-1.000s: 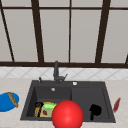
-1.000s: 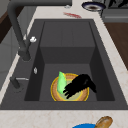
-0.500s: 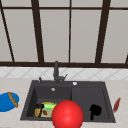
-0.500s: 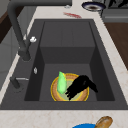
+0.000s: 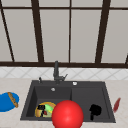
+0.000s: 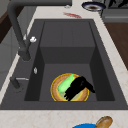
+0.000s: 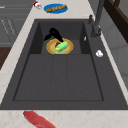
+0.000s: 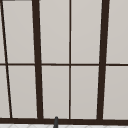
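Currently, the left hand is resting on the yellow plate in the sink's left basin, fingers curling beside the green cucumber. Whether it is gripping the cucumber cannot be told. The right hand is hovering, fingers curled, above the right basin.

The shallow right half of the dark grey double sink is lying open along its floor; the idle right hand is hanging over its front corner, narrowing entry there; the deeper left basin is being crowded by a round yellow-rimmed plate carrying a green cucumber-like vegetable, with the left hand lying across it; the tall dark faucet is blocking the rear rim; a large red ball is obstructing the view of the front edge; a red elongated object is lying on the right counter.
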Robot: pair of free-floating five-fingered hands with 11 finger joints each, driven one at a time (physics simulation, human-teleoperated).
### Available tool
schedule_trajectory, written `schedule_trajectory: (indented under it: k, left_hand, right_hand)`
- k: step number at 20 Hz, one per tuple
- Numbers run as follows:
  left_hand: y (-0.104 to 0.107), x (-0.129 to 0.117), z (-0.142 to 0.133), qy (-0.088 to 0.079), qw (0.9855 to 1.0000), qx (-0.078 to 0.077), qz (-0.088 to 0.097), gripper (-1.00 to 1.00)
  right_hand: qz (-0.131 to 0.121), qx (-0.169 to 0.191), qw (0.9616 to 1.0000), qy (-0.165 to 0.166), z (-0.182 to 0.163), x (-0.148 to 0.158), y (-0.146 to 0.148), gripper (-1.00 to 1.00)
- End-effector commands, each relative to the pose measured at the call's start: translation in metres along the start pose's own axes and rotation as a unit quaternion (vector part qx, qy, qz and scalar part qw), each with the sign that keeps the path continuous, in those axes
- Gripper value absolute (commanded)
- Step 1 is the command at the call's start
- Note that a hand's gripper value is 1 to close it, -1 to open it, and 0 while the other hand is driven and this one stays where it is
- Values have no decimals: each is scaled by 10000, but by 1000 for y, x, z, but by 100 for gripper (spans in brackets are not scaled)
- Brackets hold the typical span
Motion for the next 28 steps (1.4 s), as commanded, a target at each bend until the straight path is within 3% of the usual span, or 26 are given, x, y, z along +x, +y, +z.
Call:
schedule_trajectory:
  k: [1, 5, 7, 8, 9, 11, 14, 17, 19, 22, 24, 25, 27, 28]
  left_hand:
    - [-1, -24, -11, 258, 9991, -330, 54, -100]
    - [2, -41, -17, 503, 9980, -377, 81, -100]
    - [11, -33, -24, 597, 9975, -317, 196, -100]
    - [10, -29, -28, 671, 9971, -321, 164, -100]
    - [12, -23, -30, 758, 9964, -360, 108, -100]
    - [18, -21, -37, 855, 9952, -417, 245, -100]
    - [15, -17, -50, 901, 9948, -461, 140, -100]
    - [15, -12, -63, 1034, 9939, -368, 91, -100]
    - [7, -14, -69, 1027, 9942, -300, 84, -100]
    - [6, -22, -59, 1095, 9931, -280, 327, -100]
    - [9, -20, -55, 1153, 9931, -174, 131, -100]
    - [8, -20, -58, 1187, 9926, -199, 162, -100]
    - [12, -23, -55, 1012, 9944, -161, 247, -100]
    - [11, -22, -55, 825, 9959, -56, 370, -100]
  right_hand:
    - [0, 0, 10000, 0, 0, 0, 0, 0]
    - [0, 0, 10000, 0, 0, 0, 0, 0]
    - [0, 0, 10000, 0, 0, 0, 0, 0]
    - [0, 0, 10000, 0, 0, 0, 0, 0]
    - [0, 0, 10000, 0, 0, 0, 0, 0]
    - [0, 0, 10000, 0, 0, 0, 0, 0]
    - [0, 0, 10000, 0, 0, 0, 0, 0]
    - [0, 0, 10000, 0, 0, 0, 0, 0]
    - [0, 0, 10000, 0, 0, 0, 0, 0]
    - [0, 0, 10000, 0, 0, 0, 0, 0]
    - [0, 0, 10000, 0, 0, 0, 0, 0]
    - [0, 0, 10000, 0, 0, 0, 0, 0]
    - [0, 0, 10000, 0, 0, 0, 0, 0]
    - [0, 0, 10000, 0, 0, 0, 0, 0]
